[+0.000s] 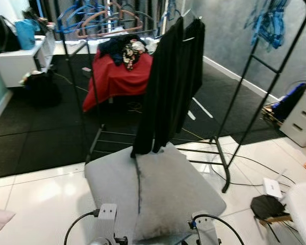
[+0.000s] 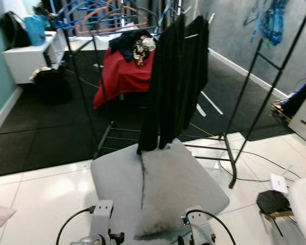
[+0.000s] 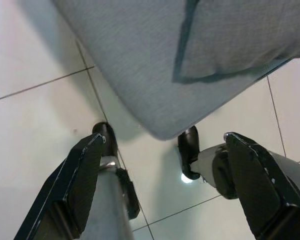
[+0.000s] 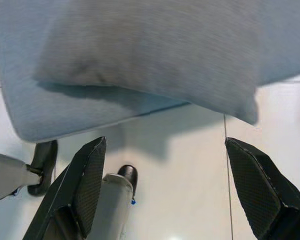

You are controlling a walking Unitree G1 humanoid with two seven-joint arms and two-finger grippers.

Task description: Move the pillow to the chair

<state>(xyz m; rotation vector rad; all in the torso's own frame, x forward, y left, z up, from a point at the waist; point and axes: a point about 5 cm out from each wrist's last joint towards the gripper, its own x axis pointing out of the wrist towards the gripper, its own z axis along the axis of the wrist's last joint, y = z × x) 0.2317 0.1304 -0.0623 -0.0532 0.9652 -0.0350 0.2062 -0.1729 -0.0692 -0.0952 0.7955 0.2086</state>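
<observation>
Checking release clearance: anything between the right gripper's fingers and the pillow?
No. In the right wrist view the open right gripper sits below the pillow on the chair; bare white floor tile lies between.

A grey pillow (image 1: 176,196) lies on the grey chair seat (image 1: 115,181) over white floor tiles (image 1: 35,204). Black garments (image 1: 171,81) hang from the clothes rack (image 1: 255,97) just behind, their hems touching the pillow.

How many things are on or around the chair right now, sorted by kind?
Pillows: 1, the grey pillow lying on the seat
Chairs: 1, the grey chair
Clothes racks: 1, the black rack behind it
Open grippers: 2, left gripper, right gripper
Total: 5
</observation>
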